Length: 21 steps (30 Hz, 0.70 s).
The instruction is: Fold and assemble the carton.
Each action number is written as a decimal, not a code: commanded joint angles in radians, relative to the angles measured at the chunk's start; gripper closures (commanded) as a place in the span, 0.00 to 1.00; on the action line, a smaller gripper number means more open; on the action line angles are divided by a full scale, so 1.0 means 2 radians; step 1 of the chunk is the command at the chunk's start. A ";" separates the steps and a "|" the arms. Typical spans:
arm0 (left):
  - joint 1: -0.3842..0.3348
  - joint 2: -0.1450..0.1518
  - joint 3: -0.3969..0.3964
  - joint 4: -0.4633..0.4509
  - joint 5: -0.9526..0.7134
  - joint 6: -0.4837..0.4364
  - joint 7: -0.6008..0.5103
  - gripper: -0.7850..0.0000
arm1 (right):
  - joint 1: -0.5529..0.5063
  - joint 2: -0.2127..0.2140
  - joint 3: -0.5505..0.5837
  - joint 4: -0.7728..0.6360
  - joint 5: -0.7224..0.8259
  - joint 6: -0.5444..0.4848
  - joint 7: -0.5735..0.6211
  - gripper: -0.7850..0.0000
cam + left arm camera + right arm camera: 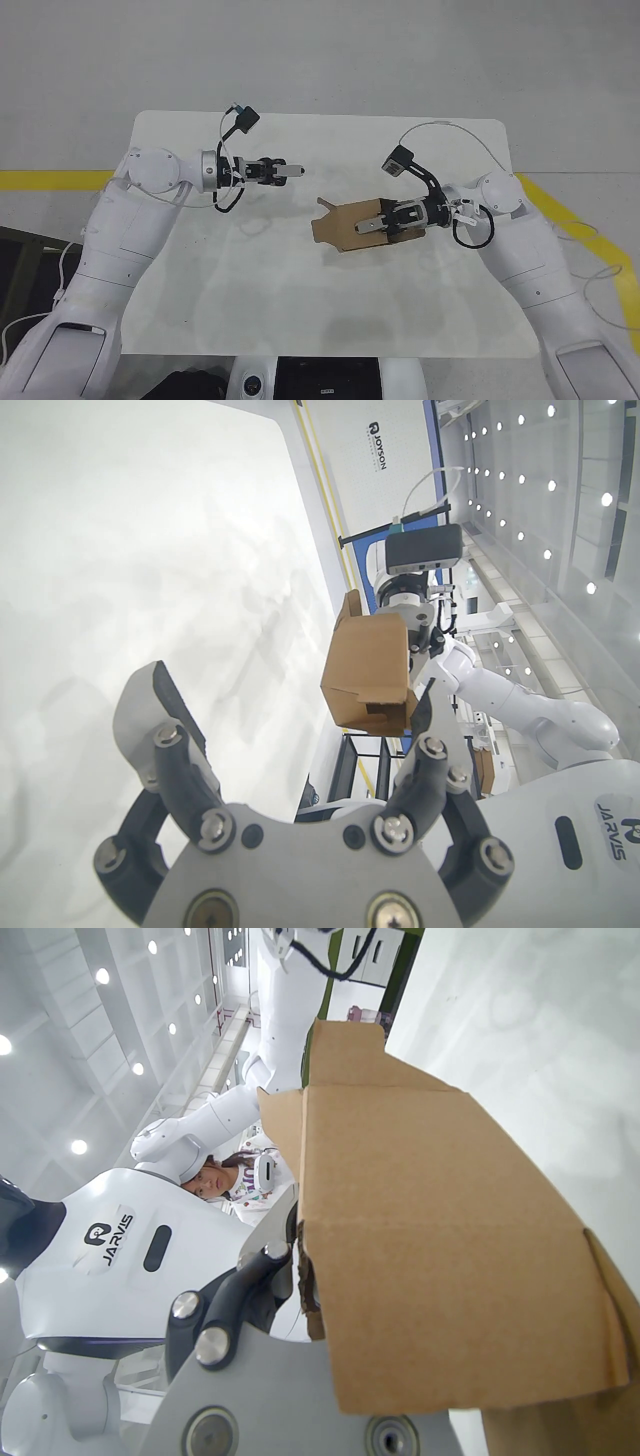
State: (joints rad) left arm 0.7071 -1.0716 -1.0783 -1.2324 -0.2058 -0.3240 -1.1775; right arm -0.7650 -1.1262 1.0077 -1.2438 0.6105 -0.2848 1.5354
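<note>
Well, from above, my right pincer (pixel 368 225) is clamped on the brown carton (pixel 343 226) over the white surface (pixel 300 300); whether the carton touches it I cannot tell. Its loose flaps are turned toward my left pincer (pixel 293 171), which sits apart from the carton and holds nothing. From my left wrist, the left pincer (pixel 292 690) has its two fingers spread wide with nothing between them. Beyond it the carton (pixel 365 665) shows partly folded into a box shape, with one flap sticking out at its far end and a gap at its nearer end. From my right wrist, the carton (pixel 425 1238) sits hard against the pincer's body and covers most of its fingers, and a flap stands up at the carton's far end.
</note>
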 commanded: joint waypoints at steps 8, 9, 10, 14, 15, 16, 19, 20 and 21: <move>-0.005 -0.006 0.027 -0.013 0.012 0.005 0.009 0.00 | 0.016 -0.002 -0.031 -0.013 0.006 -0.003 -0.003 1.00; -0.005 -0.006 0.028 -0.015 0.012 0.004 0.009 0.00 | 0.018 -0.003 -0.032 -0.009 0.006 -0.006 -0.006 1.00; -0.006 -0.007 0.028 -0.016 0.013 0.004 0.008 0.00 | 0.021 -0.003 -0.033 -0.004 0.006 -0.011 -0.011 1.00; -0.005 -0.006 0.030 -0.019 0.014 0.003 0.004 0.00 | 0.029 -0.005 -0.033 0.006 0.012 -0.024 -0.024 1.00; -0.005 -0.006 0.030 -0.020 0.015 0.003 0.003 0.00 | 0.031 -0.005 -0.033 0.008 0.014 -0.026 -0.026 1.00; -0.004 -0.006 0.030 -0.020 0.015 0.003 0.002 0.00 | 0.033 -0.005 -0.033 0.009 0.014 -0.027 -0.027 1.00; -0.004 -0.006 0.031 -0.021 0.014 0.003 -0.001 0.00 | 0.036 -0.005 -0.032 0.012 0.018 -0.031 -0.031 1.00; -0.003 -0.006 0.032 -0.021 0.013 0.003 -0.002 0.00 | 0.036 -0.005 -0.031 0.014 0.019 -0.032 -0.032 1.00; -0.003 -0.006 0.032 -0.022 0.013 0.003 -0.003 0.00 | 0.037 -0.005 -0.030 0.015 0.019 -0.033 -0.033 1.00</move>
State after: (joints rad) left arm 0.7008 -1.0832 -1.0149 -1.2755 -0.1792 -0.3183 -1.1813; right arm -0.6926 -1.1359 0.9460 -1.2157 0.6477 -0.3491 1.4711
